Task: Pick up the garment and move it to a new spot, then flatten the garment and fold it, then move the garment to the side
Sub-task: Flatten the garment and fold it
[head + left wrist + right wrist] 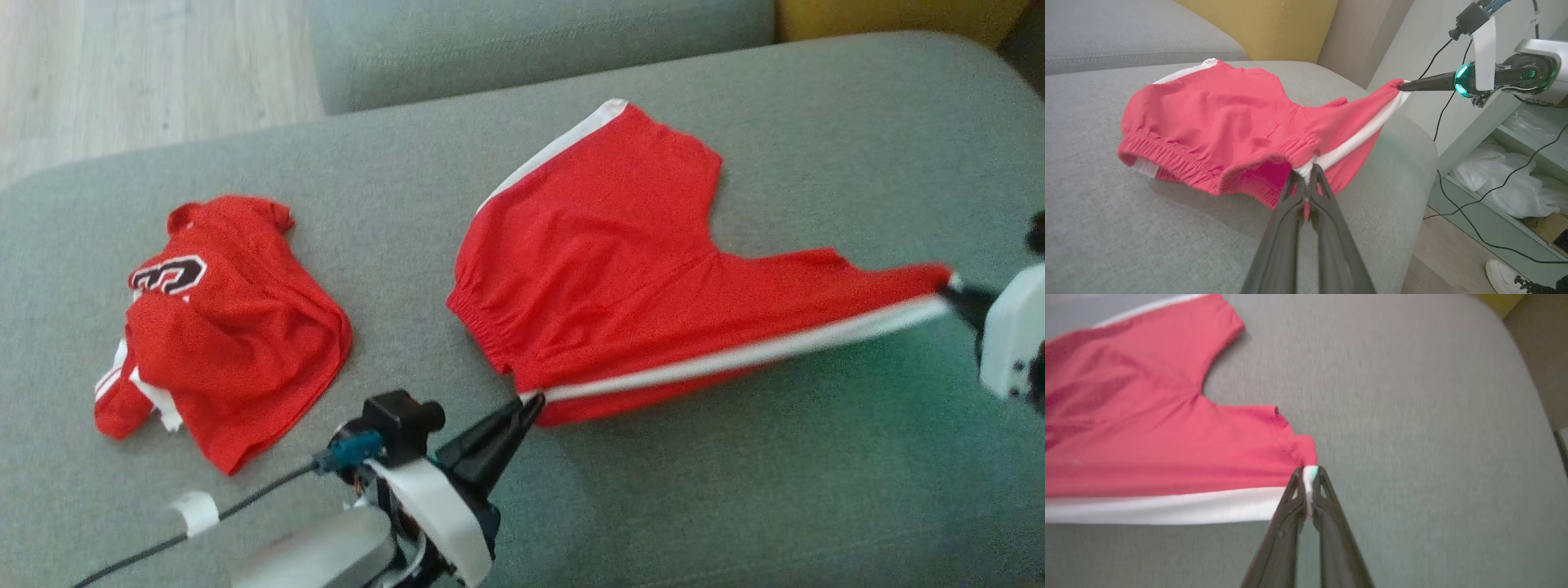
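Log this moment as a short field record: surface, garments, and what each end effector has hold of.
surface: grey cushion
garment in work: red shorts, far side resting on the cushion
left end effector: shut on the waistband end of the white side stripe
right end effector: shut on the leg-hem end of the same stripe
stripe: stretched straight between them, lifted off the cushion
other garment: red jersey, crumpled, apart from the shorts on the robot's left
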{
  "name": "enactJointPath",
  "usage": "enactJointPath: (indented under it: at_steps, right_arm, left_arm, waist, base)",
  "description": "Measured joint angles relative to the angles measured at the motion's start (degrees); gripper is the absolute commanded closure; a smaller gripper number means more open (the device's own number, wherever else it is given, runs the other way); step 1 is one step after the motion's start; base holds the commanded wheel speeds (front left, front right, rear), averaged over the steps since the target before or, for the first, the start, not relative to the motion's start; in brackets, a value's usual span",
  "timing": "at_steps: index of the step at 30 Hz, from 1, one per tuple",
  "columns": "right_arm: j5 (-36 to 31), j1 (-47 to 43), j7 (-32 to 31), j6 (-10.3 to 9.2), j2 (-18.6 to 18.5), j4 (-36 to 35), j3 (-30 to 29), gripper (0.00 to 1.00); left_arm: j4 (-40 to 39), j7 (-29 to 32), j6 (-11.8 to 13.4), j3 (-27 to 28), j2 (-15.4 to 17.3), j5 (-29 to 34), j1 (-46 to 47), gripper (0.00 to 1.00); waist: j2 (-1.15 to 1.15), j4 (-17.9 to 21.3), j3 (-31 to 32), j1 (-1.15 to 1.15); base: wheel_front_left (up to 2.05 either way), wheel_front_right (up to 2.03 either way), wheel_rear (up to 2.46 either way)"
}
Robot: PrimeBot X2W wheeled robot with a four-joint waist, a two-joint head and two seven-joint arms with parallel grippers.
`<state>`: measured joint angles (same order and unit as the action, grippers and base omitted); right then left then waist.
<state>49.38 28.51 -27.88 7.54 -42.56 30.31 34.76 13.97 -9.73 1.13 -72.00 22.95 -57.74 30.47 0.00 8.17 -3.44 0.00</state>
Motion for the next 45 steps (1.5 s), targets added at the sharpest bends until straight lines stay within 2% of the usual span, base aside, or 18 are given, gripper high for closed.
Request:
enactJointPath:
  at_steps: [4,8,14,18,31,43,44,45]
  right_arm:
    - [-3.46,1.21,4.36,0.0,1.56,-1.48,-5.57,1.0]
    - [-10.15,7.12,8.14,0.0,6.46,-0.77,-10.99,1.0]
    - [-17.42,15.55,9.9,0.0,12.51,4.32,-14.29,1.0]
    - [-20.98,19.99,10.61,0.0,15.53,9.71,-14.62,1.0]
    - [-27.62,33.17,15.36,0.0,17.7,23.51,-13.88,1.0]
    - [-29.81,39.64,19.24,0.0,18.45,34.96,-14.5,1.0]
    - [-29.8,39.96,20.14,0.0,18.44,35.67,-14.83,0.05]
    - [-29.77,40.32,21.03,0.0,18.44,36.34,-15.44,0.0]
  left_arm:
    - [-0.6,-0.51,0.91,1.51,-0.02,0.38,2.02,1.0]
    - [0.24,-0.53,1.36,4.31,-0.03,0.43,8.73,1.0]
    - [2.66,-0.52,0.81,5.46,-0.59,1.85,13.8,1.0]
    - [4.09,-0.74,0.01,5.52,-2.63,2.2,15.32,1.0]
    - [9.05,-1.71,-1.74,5.41,-7.93,3.53,19.93,1.0]
    - [12.41,-3.08,-3.25,5.5,-11.32,4.63,22.13,1.0]
    - [12.81,-3.45,-3.42,5.53,-11.56,4.86,22.13,1.0]
    - [13.22,-3.49,-3.28,5.66,-11.77,4.87,22.13,0.89]
  waist:
    - [0.0,-0.95,-2.44,0.0]
    - [0.0,-2.47,-6.6,0.01]
    - [0.0,-4.93,-11.55,0.02]
    - [0.0,-7.18,-14.12,0.02]
    - [0.0,-12.99,-20.11,0.01]
    - [0.0,-16.96,-24.12,0.0]
    - [0.0,-17.22,-24.31,0.0]
    - [0.0,-17.46,-24.46,0.0]
  base:
    - [0.0,0.0,0.0]
    - [0.0,0.0,0.0]
    - [0.0,0.0,0.0]
    - [0.0,0.0,0.0]
    - [0.0,0.0,0.0]
    - [0.0,0.0,0.0]
    - [0.0,0.0,0.0]
    - [0.0,0.0,0.0]
